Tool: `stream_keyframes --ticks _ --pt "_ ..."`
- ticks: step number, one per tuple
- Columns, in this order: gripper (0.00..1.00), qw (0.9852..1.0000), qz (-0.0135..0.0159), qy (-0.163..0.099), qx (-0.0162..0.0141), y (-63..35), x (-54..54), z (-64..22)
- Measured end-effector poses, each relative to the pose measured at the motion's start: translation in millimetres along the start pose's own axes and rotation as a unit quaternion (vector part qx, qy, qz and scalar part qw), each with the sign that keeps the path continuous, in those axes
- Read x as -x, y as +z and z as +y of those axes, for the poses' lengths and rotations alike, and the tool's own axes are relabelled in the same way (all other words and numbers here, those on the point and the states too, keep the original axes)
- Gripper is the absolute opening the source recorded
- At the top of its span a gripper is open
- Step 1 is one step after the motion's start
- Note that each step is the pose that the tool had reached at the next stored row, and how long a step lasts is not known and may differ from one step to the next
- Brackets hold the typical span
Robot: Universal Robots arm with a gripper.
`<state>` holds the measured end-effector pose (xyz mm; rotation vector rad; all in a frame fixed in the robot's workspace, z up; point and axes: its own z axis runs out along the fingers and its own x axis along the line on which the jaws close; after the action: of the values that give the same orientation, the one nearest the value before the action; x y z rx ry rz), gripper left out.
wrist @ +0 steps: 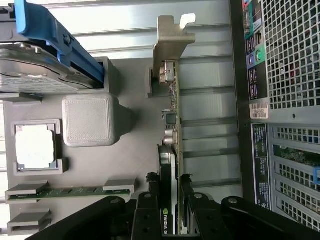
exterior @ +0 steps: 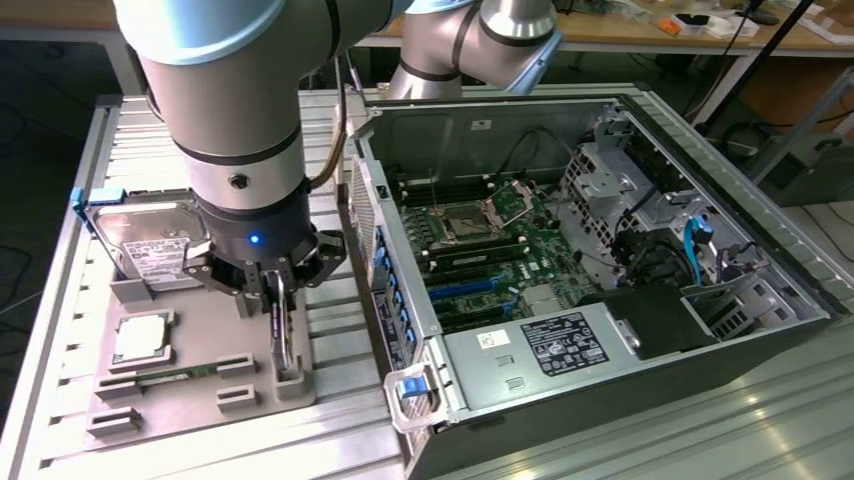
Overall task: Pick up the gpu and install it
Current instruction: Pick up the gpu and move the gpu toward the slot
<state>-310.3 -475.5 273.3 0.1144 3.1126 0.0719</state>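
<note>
Our arm (exterior: pixel 227 90) stands near-vertical at the exterior view's left, with the wrist (exterior: pixel 254 215) pointing straight down (a small blue light glows on it). Our gripper (exterior: pixel 276 300) hangs beneath. Its two dark fingers (wrist: pixel 150 200) are pressed against either face of the gpu (wrist: pixel 171 120), which stands on edge between them.
</note>
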Motion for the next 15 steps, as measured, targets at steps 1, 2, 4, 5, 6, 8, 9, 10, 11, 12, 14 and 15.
stream_keyframes --ticks 1,2,4,5,6,8,9,10,11,12,14,15 --pt "0.27 1.0 0.0 0.0 0.0001 -1.9 0.1 0.1" --pt "0.27 1.0 0.0 0.0 0.0 -3.8 0.1 0.2" --pt "0.27 1.0 0.0 0.0 0.0 -5.6 0.2 0.3" --pt "0.27 1.0 0.0 0.0 0.0 -6.4 0.2 0.3" --pt "0.27 1.0 0.0 0.0 0.0 -7.6 0.2 0.4" --pt "0.27 1.0 0.0 0.0 0.0 -10.8 0.3 0.5" --pt "0.27 1.0 0.0 0.0 0.0 -12.1 0.3 0.6" --pt "0.27 1.0 0.0 0.0 0.0 -13.4 0.3 0.6" --pt "0.27 1.0 0.0 0.0 0.0 -14.6 0.3 0.7" --pt "0.27 1.0 0.0 0.0 0.0 -17.0 0.4 0.8" --pt "0.27 1.0 0.0 0.0 0.0 -19.0 0.4 0.9" --pt "0.27 1.0 0.0 0.0 0.0 -20.1 0.5 1.0"
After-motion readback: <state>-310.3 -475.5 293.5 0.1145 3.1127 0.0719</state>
